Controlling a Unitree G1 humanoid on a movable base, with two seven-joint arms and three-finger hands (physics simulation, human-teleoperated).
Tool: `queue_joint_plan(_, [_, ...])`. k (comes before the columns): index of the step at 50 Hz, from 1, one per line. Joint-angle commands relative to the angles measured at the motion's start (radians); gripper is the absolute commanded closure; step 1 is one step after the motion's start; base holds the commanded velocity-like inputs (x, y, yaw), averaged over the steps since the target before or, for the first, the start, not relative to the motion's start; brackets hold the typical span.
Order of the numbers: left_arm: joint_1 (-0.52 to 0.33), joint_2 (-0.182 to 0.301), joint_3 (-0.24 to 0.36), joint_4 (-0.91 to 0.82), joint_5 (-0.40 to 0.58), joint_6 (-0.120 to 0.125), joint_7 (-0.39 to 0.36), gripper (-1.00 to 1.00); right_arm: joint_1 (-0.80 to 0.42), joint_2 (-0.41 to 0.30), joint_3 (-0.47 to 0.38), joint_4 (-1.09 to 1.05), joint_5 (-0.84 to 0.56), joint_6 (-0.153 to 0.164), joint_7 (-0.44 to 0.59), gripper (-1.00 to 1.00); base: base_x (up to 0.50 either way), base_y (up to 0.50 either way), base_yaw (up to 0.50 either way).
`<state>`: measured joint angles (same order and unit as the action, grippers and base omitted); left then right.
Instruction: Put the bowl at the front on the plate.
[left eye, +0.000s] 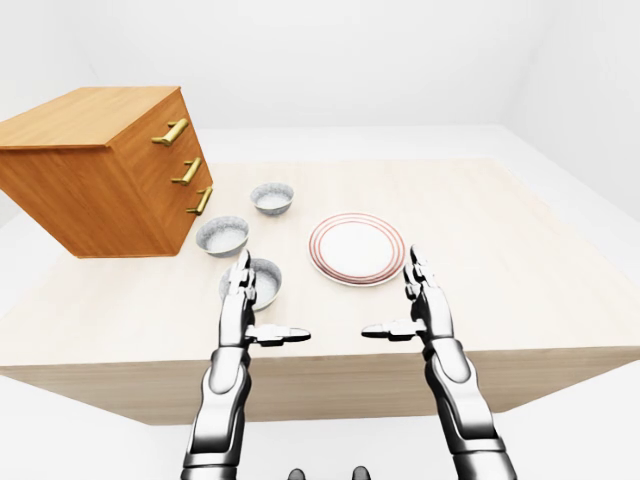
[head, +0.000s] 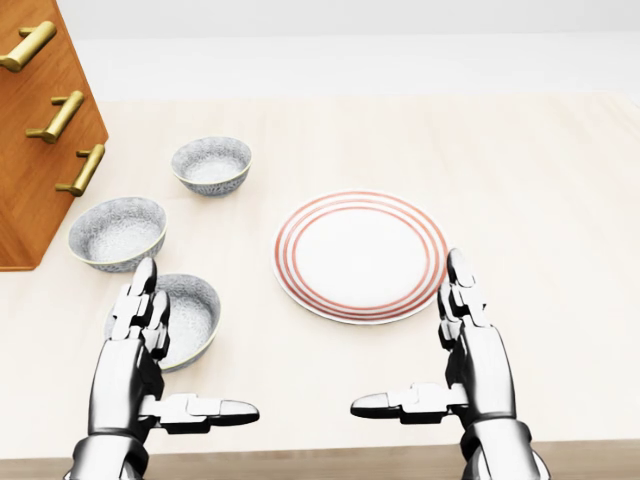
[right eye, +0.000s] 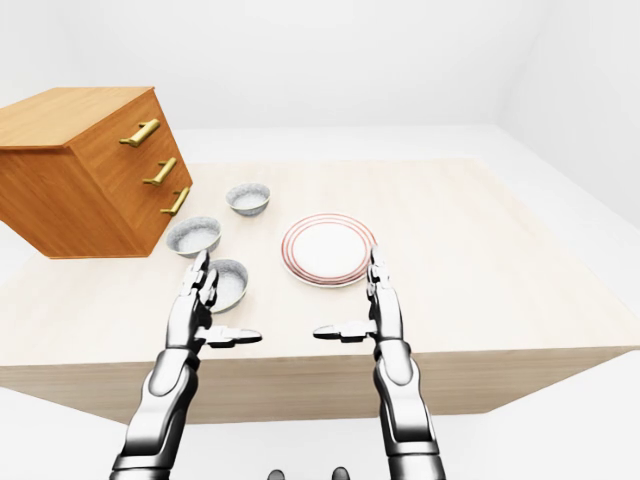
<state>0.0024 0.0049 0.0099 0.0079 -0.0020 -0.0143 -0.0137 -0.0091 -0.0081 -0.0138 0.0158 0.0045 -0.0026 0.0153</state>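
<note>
Bowl nearest the bottom edge (head: 185, 318): upright on table (head: 540, 180), lower left in head view, partly covered by left hand (head: 150, 365). Left hand: fingers spread, thumb pointing inward, gripping nothing. Right hand (head: 465, 360): likewise spread and unloaded, just below plate (head: 360, 255). Plate: red-ringed, centred, apart from bowl. Two further bowls (head: 118, 232) (head: 211, 164) above, beside wooden drawer chest (head: 40, 130).

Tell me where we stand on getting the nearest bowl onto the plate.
Nothing done yet: the plate is bare and the nearest bowl sits on the table. In hand: the left hand, open, hangs over that bowl without gripping; the right hand is open and idle. Left: grasp, lift, place.
</note>
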Motion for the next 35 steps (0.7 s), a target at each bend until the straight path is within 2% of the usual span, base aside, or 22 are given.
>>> queue_joint_plan(1, [-0.003,0.009,0.024,0.004,-0.018,0.000,-0.017,-1.00,-0.008,-0.011,-0.020,0.011,0.002,0.005,0.019,-1.00,0.00,0.00,0.00])
queue_joint_plan(2, [0.005,0.009,0.020,-0.003,-0.014,0.002,-0.018,-1.00,-0.007,-0.010,-0.019,0.007,0.001,0.007,0.017,-1.00,0.00,0.00,0.00])
queue_joint_plan(4, [0.028,0.007,0.018,-0.034,-0.001,-0.035,-0.008,-1.00,-0.003,-0.009,-0.013,-0.008,-0.010,0.016,0.011,-1.00,0.00,0.00,0.00])
queue_joint_plan(5, [0.033,0.009,0.016,-0.039,-0.001,-0.032,-0.014,-1.00,-0.008,-0.012,-0.015,0.013,-0.012,0.001,0.014,-1.00,0.00,0.00,0.00])
queue_joint_plan(6, [0.038,0.010,0.015,-0.041,0.001,-0.035,-0.017,-1.00,-0.010,-0.011,-0.014,0.007,-0.013,0.011,0.013,-1.00,0.00,0.00,0.00])
queue_joint_plan(7, [0.038,0.009,0.021,-0.016,-0.005,-0.070,-0.019,-1.00,-0.011,-0.012,-0.017,0.015,-0.012,0.004,0.015,-1.00,0.00,0.00,0.00])
queue_joint_plan(8, [0.054,0.010,0.020,-0.069,-0.015,-0.032,-0.029,-1.00,-0.009,-0.011,-0.017,0.004,-0.012,0.011,0.013,-1.00,0.00,0.00,0.00])
queue_joint_plan(11, [0.071,0.007,0.026,-0.105,-0.019,-0.017,-0.027,-1.00,-0.010,-0.011,-0.017,0.001,-0.011,0.017,0.014,-1.00,0.00,0.00,0.00])
queue_joint_plan(15, [0.083,0.003,0.042,-0.142,-0.035,0.006,-0.007,-1.00,-0.020,-0.015,-0.022,0.033,-0.012,-0.003,0.015,-1.00,0.00,0.00,0.00])
queue_joint_plan(16, [0.104,0.003,0.047,-0.176,-0.027,0.023,0.009,-1.00,-0.016,-0.013,-0.020,0.022,-0.016,0.004,0.012,-1.00,0.00,0.00,0.00])
queue_joint_plan(19, [0.153,-0.002,0.065,-0.255,-0.038,0.035,0.022,-1.00,-0.015,-0.014,-0.022,0.023,-0.018,0.004,0.009,-1.00,0.00,0.00,0.00])
queue_joint_plan(20, [0.162,-0.004,0.077,-0.269,-0.046,0.033,0.027,-1.00,-0.014,-0.013,-0.020,0.016,-0.021,0.009,0.006,-1.00,0.00,0.00,0.00])
queue_joint_plan(22, [0.146,-0.010,0.111,-0.247,-0.003,-0.019,0.103,-1.00,-0.011,-0.014,-0.014,0.009,-0.025,0.004,0.017,-1.00,0.00,0.00,0.00])
queue_joint_plan(23, [0.144,-0.011,0.136,-0.266,-0.041,0.022,0.111,-1.00,-0.015,-0.013,-0.016,0.021,-0.027,0.004,0.012,-1.00,0.00,0.00,0.00])
queue_joint_plan(25, [0.150,-0.010,0.153,-0.276,-0.015,0.009,0.149,-1.00,-0.018,-0.014,-0.022,0.035,-0.022,-0.006,0.013,-1.00,0.00,0.00,0.00])
queue_joint_plan(26, [0.162,-0.016,0.173,-0.299,-0.039,0.019,0.159,-1.00,-0.016,-0.014,-0.021,0.030,-0.025,-0.005,0.010,-1.00,0.00,0.00,0.00])
queue_joint_plan(27, [0.165,-0.019,0.181,-0.297,-0.033,0.008,0.177,-1.00,-0.016,-0.014,-0.021,0.030,-0.026,-0.004,0.009,-1.00,0.00,0.00,0.00])
queue_joint_plan(29, [0.176,-0.031,0.206,-0.295,-0.040,-0.051,0.214,-1.00,-0.015,-0.014,-0.021,0.026,-0.030,0.002,0.002,-1.00,0.00,0.00,0.00])
queue_joint_plan(31, [0.178,-0.039,0.223,-0.290,-0.021,-0.068,0.269,-1.00,-0.013,-0.013,-0.019,0.021,-0.031,0.005,0.003,-1.00,0.00,0.00,0.00])
queue_joint_plan(32, [0.191,-0.041,0.247,-0.301,-0.049,-0.060,0.282,-1.00,-0.011,-0.012,-0.017,0.014,-0.035,0.011,-0.001,-1.00,0.00,0.00,0.00])
queue_joint_plan(34, [0.201,-0.042,0.267,-0.313,-0.052,-0.018,0.307,-1.00,-0.011,-0.013,-0.018,0.018,-0.032,0.007,0.002,-1.00,0.00,0.00,0.00])
queue_joint_plan(35, [0.203,-0.044,0.277,-0.313,-0.054,-0.015,0.316,-1.00,-0.011,-0.013,-0.018,0.015,-0.034,0.011,0.001,-1.00,0.00,0.00,0.00])
